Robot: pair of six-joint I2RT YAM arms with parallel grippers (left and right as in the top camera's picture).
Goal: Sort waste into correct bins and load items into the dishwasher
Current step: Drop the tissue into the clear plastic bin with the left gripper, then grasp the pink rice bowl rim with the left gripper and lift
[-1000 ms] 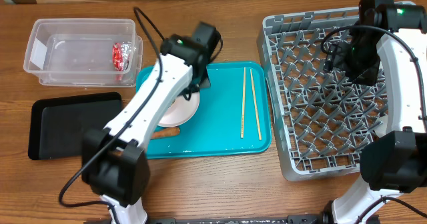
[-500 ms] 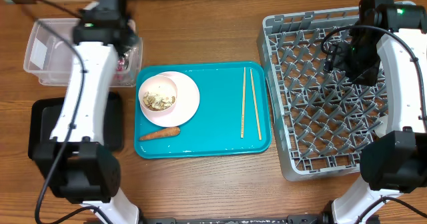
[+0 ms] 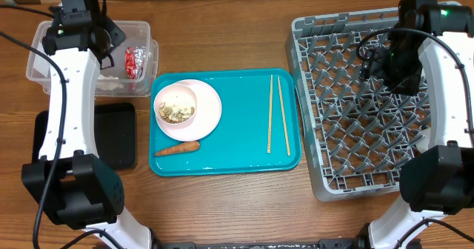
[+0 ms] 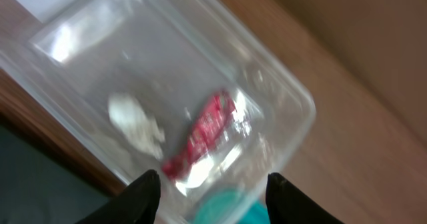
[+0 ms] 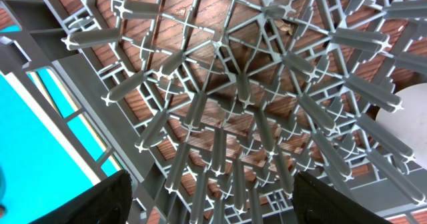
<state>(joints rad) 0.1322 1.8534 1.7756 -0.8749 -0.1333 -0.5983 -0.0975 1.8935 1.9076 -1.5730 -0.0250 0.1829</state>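
Note:
My left gripper (image 3: 106, 47) hangs open over the clear tub (image 3: 144, 30), with nothing between its fingers (image 4: 212, 187). In the tub lie a shiny red wrapper (image 4: 203, 134) (image 3: 133, 62) and a crumpled white paper bit (image 4: 137, 124). On the teal tray (image 3: 237, 162) sits a pale plate (image 3: 209, 110) carrying a white bowl (image 3: 176, 107) of beige food scraps. A carrot (image 3: 178, 148) lies in front of the plate, and two chopsticks (image 3: 278, 114) lie to its right. My right gripper (image 3: 385, 64) (image 5: 210, 197) is open above the grey dish rack (image 3: 355, 130).
A shallow black tray (image 3: 118, 134) lies in front of the tub, partly under my left arm. The rack's upright pegs (image 5: 220, 144) fill the right wrist view, with part of a white round thing (image 5: 407, 111) at its right edge.
My left arm swung from the plate on the teal tray over to the clear tub, and its jaws opened. The white paper bit now lies in the tub. The right arm stayed still.

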